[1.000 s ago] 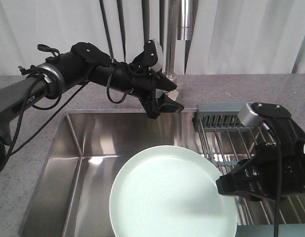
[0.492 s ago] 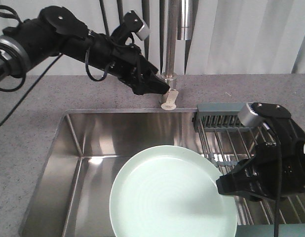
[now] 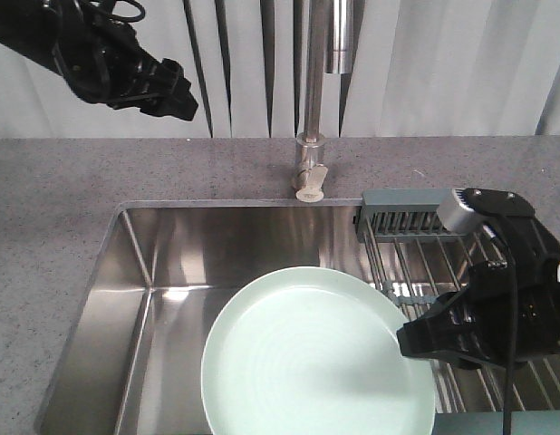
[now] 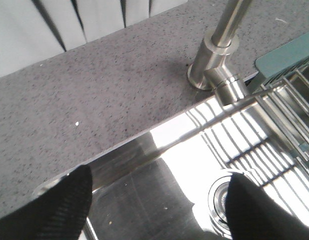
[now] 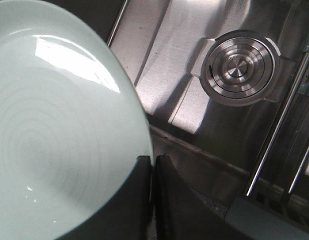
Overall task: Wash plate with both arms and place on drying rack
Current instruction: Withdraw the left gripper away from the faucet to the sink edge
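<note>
Plate (image 3: 307,362) is what I check first: the pale green round sits face-up over the front of the sink (image 3: 171,263), pinched at its right rim by my right gripper (image 3: 411,343). The right wrist camera shows the jaws clamped together on that edge, one above and one below. A rim grip like this leaves the whole face bare for rinsing or scrubbing. I judge the plate is held clear of the basin floor, since the drain (image 5: 239,67) and a band of shadow show beneath and beyond it, though I can't be certain. The tap (image 3: 312,91) rises behind, with its spout high and further back than the plate, and I see no water running. The rack (image 3: 398,217) lies just to the right, across that end of the sink, so the holding arm is already beside where the plate must end up. My left gripper (image 3: 176,95) hangs high at the far left above the counter (image 3: 81,181), well apart from the plate. Its wrist camera shows the jaws spread wide with nothing between them, as the washing hand draws back from the tap.
</note>
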Motion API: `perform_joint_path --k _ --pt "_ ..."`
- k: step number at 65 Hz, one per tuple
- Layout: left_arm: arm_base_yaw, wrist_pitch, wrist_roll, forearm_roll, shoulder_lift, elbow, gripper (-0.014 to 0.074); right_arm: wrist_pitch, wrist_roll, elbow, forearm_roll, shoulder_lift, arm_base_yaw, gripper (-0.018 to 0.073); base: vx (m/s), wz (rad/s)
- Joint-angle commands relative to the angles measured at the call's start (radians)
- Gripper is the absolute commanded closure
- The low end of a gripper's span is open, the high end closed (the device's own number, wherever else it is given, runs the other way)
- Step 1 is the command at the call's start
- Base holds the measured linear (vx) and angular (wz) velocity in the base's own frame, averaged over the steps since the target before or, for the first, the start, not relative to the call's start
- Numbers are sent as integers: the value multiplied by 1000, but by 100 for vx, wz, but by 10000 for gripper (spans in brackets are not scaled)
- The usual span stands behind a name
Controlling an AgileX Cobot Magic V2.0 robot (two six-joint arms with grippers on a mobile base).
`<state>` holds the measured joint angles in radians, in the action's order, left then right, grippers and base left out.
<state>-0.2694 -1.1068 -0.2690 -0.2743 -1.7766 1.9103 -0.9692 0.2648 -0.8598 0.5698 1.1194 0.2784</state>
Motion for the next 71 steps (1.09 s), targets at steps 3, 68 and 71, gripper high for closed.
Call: perform_joint_path --k 3,68,71 --pt "-3 86 58 75 167 -95 97 30 10 -28 37 -22 -1 566 0 0" --pt "-3 300 349 267 1003 -1027 111 30 10 -28 37 -22 -1 566 0 0" --pt "-3 299 349 267 1023 -1044 111 30 10 -28 37 -22 -1 566 0 0"
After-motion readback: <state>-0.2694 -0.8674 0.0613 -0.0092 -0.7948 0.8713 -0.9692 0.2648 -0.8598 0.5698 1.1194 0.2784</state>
